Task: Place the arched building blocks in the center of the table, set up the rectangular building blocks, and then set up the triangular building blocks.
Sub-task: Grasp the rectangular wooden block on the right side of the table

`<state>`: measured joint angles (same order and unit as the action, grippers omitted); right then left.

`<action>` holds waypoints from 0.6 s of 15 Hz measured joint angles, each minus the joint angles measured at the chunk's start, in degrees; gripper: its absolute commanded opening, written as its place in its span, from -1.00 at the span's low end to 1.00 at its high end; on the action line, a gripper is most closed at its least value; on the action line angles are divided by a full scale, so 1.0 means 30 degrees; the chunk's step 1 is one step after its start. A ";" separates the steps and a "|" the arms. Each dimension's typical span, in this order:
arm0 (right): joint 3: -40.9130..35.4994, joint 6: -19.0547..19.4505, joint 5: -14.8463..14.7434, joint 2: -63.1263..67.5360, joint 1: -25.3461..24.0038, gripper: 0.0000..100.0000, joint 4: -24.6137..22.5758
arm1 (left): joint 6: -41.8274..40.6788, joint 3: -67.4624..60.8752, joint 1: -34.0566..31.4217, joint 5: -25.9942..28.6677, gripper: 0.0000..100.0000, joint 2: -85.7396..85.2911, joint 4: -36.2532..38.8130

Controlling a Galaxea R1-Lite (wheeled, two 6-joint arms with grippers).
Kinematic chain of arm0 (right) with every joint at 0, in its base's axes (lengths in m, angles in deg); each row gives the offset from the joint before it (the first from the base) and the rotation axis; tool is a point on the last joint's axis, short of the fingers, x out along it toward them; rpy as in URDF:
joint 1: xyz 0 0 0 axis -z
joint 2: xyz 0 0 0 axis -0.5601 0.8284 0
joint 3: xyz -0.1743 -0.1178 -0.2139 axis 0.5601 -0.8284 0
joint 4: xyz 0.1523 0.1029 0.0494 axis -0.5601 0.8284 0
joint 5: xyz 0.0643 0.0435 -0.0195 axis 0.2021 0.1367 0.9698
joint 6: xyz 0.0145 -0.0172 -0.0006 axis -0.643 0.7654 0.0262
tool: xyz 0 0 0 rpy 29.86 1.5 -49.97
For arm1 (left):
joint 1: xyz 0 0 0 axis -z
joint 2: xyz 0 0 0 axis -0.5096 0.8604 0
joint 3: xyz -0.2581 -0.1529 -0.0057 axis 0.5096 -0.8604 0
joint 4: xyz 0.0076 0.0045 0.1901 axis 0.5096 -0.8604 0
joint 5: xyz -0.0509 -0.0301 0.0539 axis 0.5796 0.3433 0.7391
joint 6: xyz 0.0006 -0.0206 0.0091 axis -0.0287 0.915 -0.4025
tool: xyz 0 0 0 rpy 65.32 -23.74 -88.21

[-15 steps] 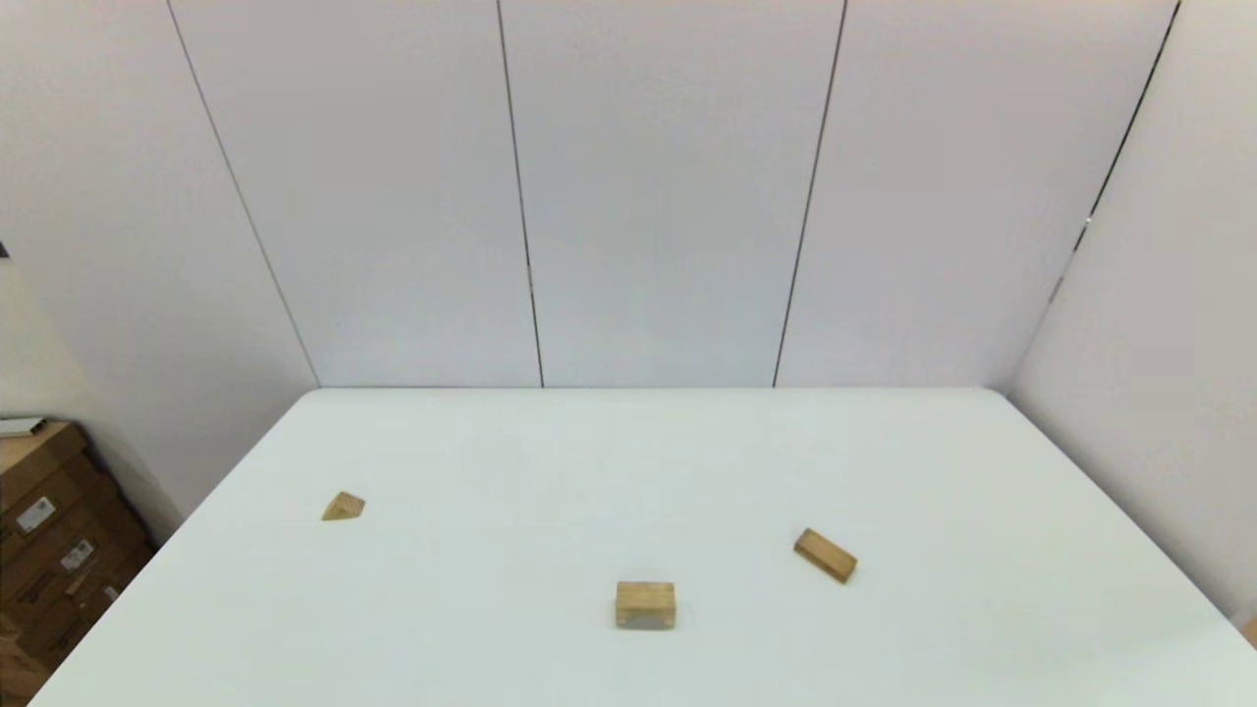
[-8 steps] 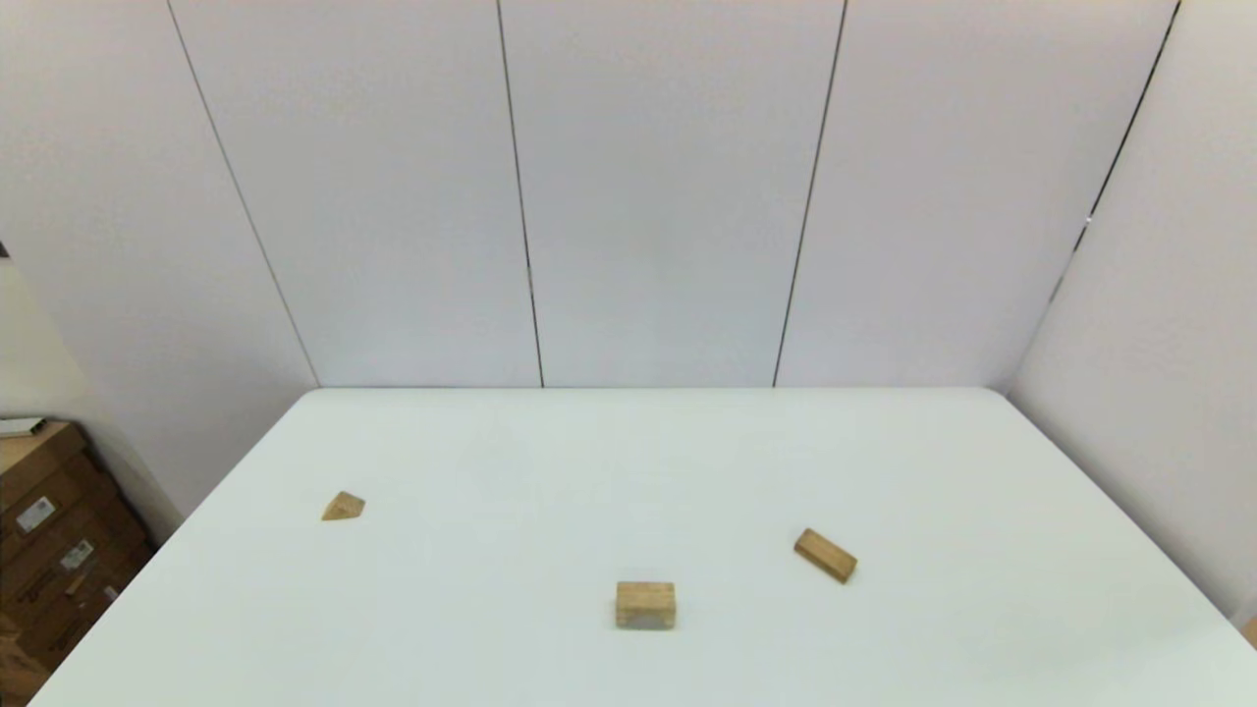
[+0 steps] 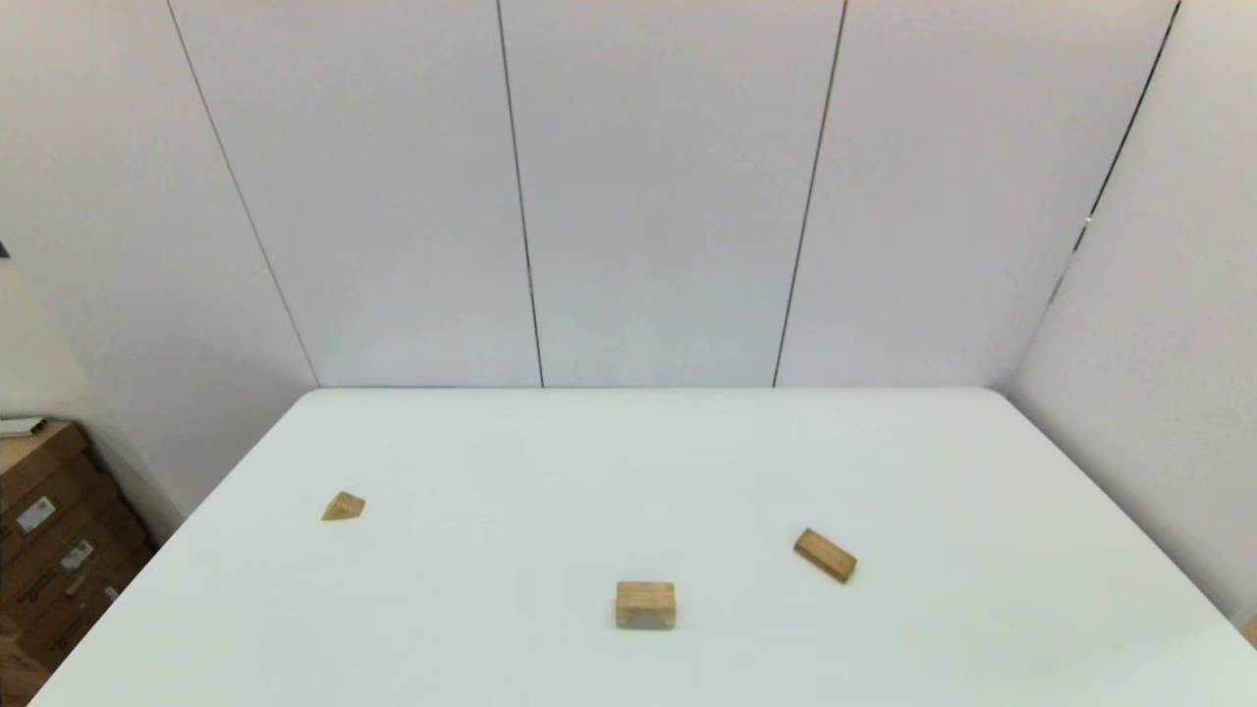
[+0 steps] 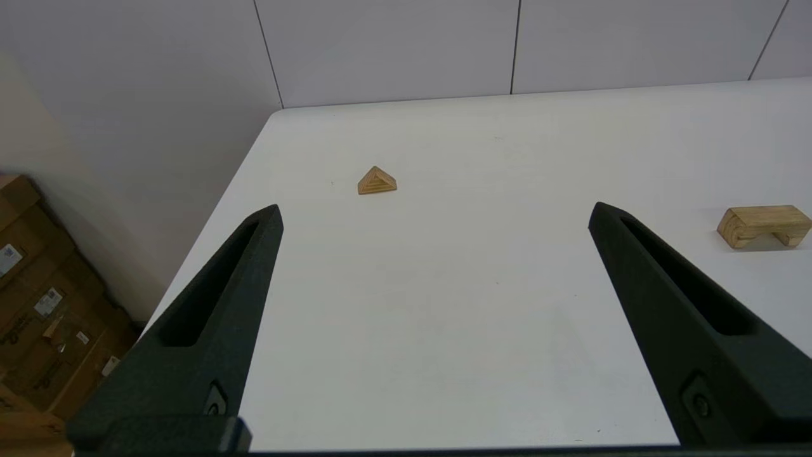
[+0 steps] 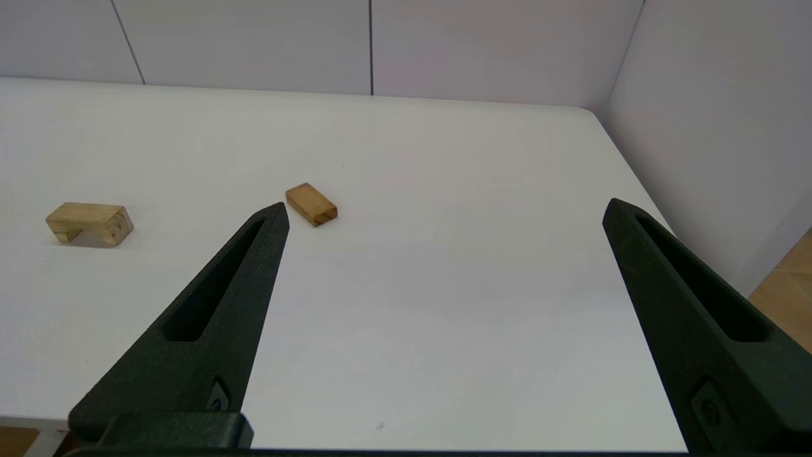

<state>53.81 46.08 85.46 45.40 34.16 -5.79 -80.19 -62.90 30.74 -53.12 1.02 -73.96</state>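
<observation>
An arched building block sat near the table's front edge, untouched; we held our left gripper and right gripper wide, empty, awaiting approach.

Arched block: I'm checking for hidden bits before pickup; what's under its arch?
Under the arched block, only bare white table and shadow show; the far side stays hidden.

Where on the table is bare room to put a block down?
The table is bare behind all three blocks, up to the wall. There is also a wide gap between the triangular block and the arched block. The tightest gap is between the arched block and the rectangular block.
</observation>
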 measured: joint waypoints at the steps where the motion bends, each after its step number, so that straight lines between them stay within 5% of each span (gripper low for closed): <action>1: 0.0000 0.0000 0.0000 0.0000 0.0000 1.00 0.0000 | 0.0008 0.0000 -0.0008 -0.0008 1.00 0.0000 0.0000; 9: 0.0000 0.0012 0.0020 0.0000 0.0000 1.00 0.0000 | 0.0008 0.0000 0.0000 0.0000 1.00 0.0000 0.0000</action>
<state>53.81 46.11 85.53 45.40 34.16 -5.79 -80.17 -62.90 30.74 -53.12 1.02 -73.96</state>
